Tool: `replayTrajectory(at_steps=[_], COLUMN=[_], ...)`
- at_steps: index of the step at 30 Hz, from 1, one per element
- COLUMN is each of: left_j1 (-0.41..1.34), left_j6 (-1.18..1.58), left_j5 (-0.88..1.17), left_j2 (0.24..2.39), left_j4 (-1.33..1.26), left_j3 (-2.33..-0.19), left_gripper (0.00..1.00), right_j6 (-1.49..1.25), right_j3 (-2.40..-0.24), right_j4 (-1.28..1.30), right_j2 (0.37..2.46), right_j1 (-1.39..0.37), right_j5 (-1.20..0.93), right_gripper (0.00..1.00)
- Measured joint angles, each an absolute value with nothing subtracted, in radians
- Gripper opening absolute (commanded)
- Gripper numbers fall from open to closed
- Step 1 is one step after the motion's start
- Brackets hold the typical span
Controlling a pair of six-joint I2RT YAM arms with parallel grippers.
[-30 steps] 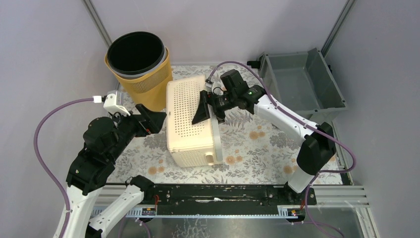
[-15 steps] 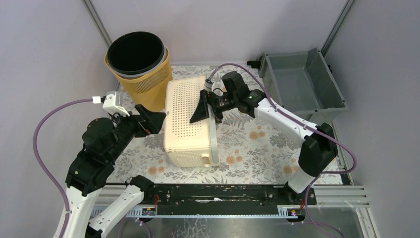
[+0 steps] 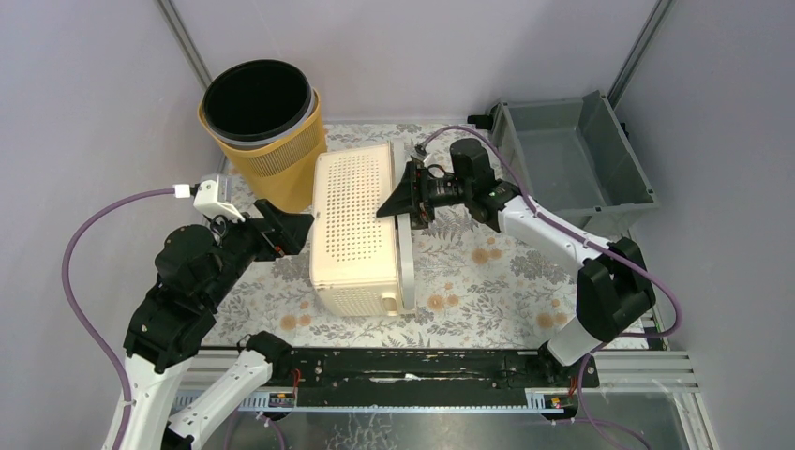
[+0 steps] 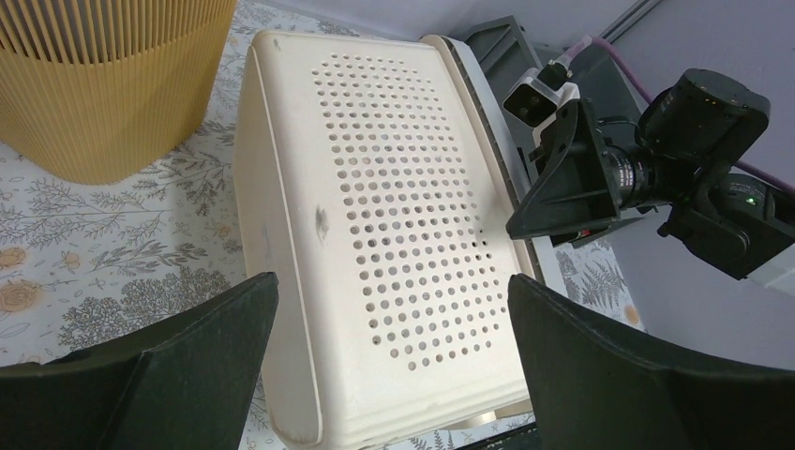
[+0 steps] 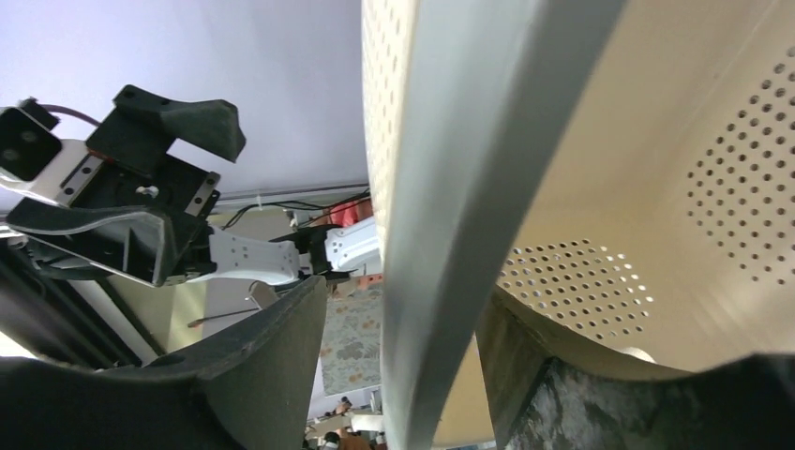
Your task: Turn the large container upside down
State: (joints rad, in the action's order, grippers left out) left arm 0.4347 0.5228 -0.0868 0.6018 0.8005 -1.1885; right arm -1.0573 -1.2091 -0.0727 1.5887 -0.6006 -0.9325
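The large container (image 3: 354, 225) lies on its side on the tabletop (image 3: 487, 272), mouth rightward; the right tool (image 3: 401, 202) straddles the rim, part-open, not yet pinching, likely to tip it over; the left tool (image 3: 286, 228), wide open and empty, hovers beside its base.

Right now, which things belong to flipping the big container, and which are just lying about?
In the job: cream basket; right gripper straddling its rim; left gripper, open, beside it.
Lying about: yellow bin; grey tub; floral cloth.
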Motion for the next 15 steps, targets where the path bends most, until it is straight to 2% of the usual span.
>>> replayTrajectory(at_steps=[3, 11, 15], left_j1=[0.435, 0.435, 0.435], left_j6=[0.523, 0.523, 0.523], left_j5=[-0.087, -0.087, -0.087], left_j2=[0.602, 0.601, 0.601], left_j4=[0.801, 0.801, 0.801], left_j3=[-1.188, -1.186, -1.186], left_gripper=[1.00, 1.00, 1.00], right_j6=[-1.096, -1.121, -1.106], right_j3=[-1.202, -1.207, -1.215], right_j4=[-0.125, -0.167, -0.143], right_j2=[1.589, 1.607, 1.632], right_j1=[-0.600, -0.600, -0.600], right_j5=[-0.949, -0.963, -0.962], right_gripper=[0.54, 0.53, 0.46])
